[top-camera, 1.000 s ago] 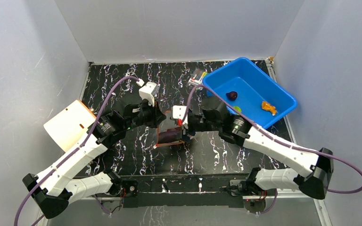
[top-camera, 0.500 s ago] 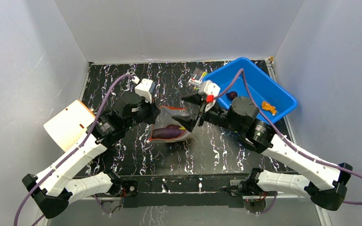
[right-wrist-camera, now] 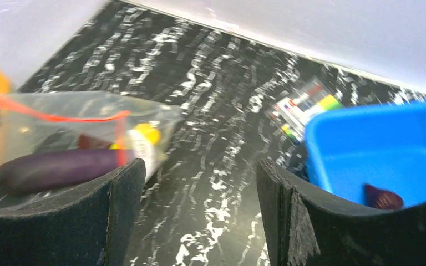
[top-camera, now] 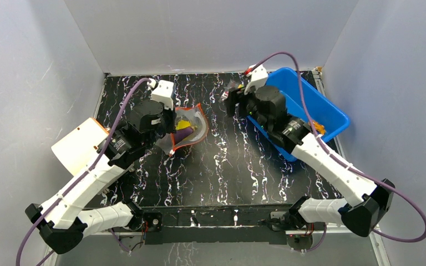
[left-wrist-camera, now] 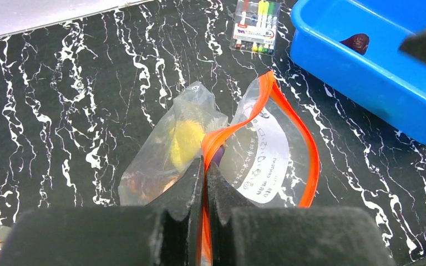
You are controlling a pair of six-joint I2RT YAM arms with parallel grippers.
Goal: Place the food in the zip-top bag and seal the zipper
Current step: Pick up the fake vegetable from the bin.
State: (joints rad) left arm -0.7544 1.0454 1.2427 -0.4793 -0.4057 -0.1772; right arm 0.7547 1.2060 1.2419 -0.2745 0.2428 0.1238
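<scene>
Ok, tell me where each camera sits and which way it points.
Top external: above and behind, facing down at the table; left arm and right arm show.
Left wrist: on the left arm, facing past the left gripper, shut on the zip-top bag.
Right wrist: on the right arm, facing through the open right gripper.
Both wrist views share bag, blue bin, stick packet.

Zip-top bag (left-wrist-camera: 161, 160): thin clear plastic, crinkled, glossy glints. Zipper (left-wrist-camera: 227, 133): smooth orange plastic strip. Eggplant (right-wrist-camera: 55, 166): smooth, dull sheen. Blue bin (left-wrist-camera: 366, 88): hard smooth plastic, semi-gloss. Table (top-camera: 238, 166): black, white-veined marble look, faint sheen. Right end effector (right-wrist-camera: 197, 166): matt black, fine-grained.
</scene>
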